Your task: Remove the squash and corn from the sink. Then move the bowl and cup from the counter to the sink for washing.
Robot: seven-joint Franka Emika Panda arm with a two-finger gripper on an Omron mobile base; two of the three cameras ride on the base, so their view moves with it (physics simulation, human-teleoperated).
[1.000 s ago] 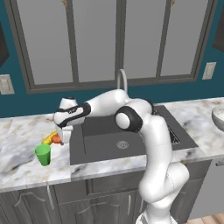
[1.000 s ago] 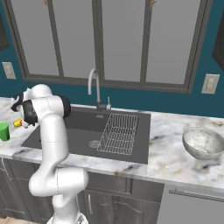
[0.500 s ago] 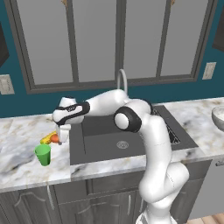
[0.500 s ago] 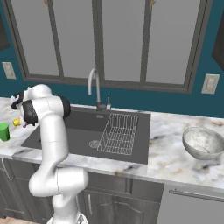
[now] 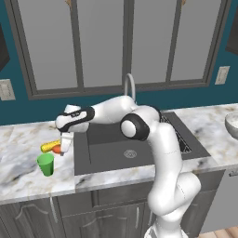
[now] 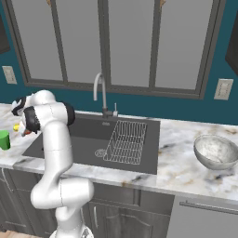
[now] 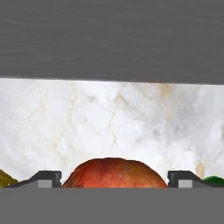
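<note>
The round orange-red squash (image 7: 113, 173) rests on the marbled counter (image 7: 113, 118), between my two finger tips, which stand wide apart on either side of it. My gripper (image 7: 113, 179) is open; in the left base view the gripper (image 5: 63, 148) points down at the counter left of the sink (image 5: 139, 151). The squash (image 5: 56, 149) lies beside the yellow corn (image 5: 49, 146), and the green cup (image 5: 45, 164) stands just in front of them. Far right on the counter sits the speckled bowl (image 6: 216, 151). From the right, my arm hides the gripper; the cup (image 6: 4, 139) shows at the left edge.
A wire rack (image 6: 126, 142) lies in the right half of the sink, and the curved faucet (image 6: 98, 90) rises behind it. The sink's edge (image 7: 112, 39) runs close to the squash. Windows and a teal wall back the counter.
The hand has shifted only slightly above the squash. The jaws stay wide, and the cup rests where it was, but the squash and corn have shifted slightly.
</note>
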